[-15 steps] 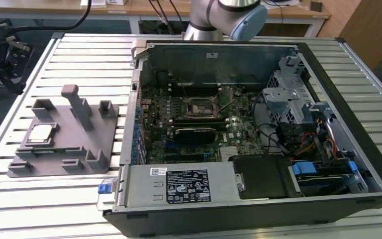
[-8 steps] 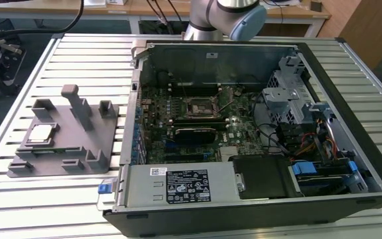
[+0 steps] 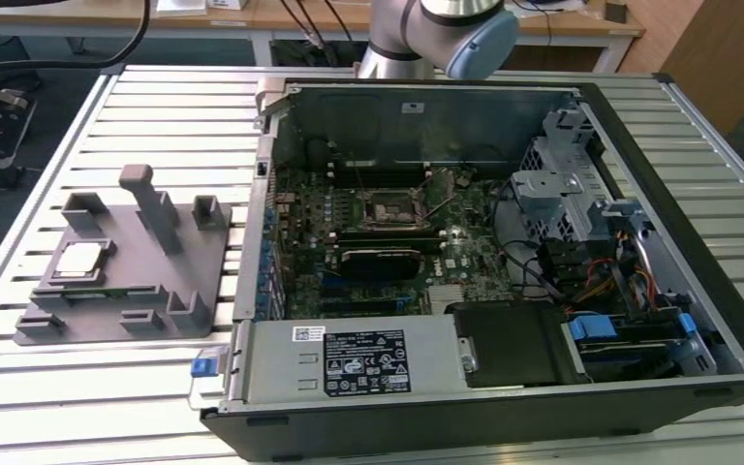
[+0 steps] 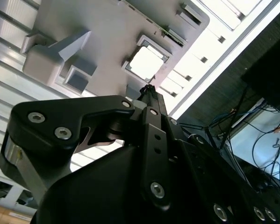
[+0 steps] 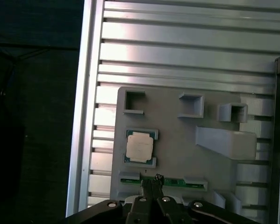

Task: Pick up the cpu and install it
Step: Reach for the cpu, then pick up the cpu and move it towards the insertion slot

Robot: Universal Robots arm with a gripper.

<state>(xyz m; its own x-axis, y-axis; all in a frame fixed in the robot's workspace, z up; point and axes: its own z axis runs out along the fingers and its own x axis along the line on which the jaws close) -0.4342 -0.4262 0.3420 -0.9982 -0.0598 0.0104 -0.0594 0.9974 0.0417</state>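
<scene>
The cpu (image 3: 78,260) is a pale silvery square chip lying flat in a square pocket of the grey fixture tray (image 3: 152,291), at the exterior view's left, beside the open computer case. Both wrist views look down on the cpu (image 5: 140,146) (image 4: 146,63) in the tray (image 5: 177,140) (image 4: 107,28). My gripper (image 5: 151,181) (image 4: 149,88) hangs above the tray, roughly over the chip. Its fingers are pressed together with nothing between them. The black-framed socket (image 3: 391,208) sits in the middle of the motherboard inside the case.
The tray carries upright grey posts (image 3: 152,208) and blocks (image 5: 226,140) near the chip. The case (image 3: 502,242) has tall walls, a drive cage (image 3: 560,184), cables and a power supply (image 3: 359,360). The ribbed aluminium table (image 5: 177,46) ends close beyond the tray.
</scene>
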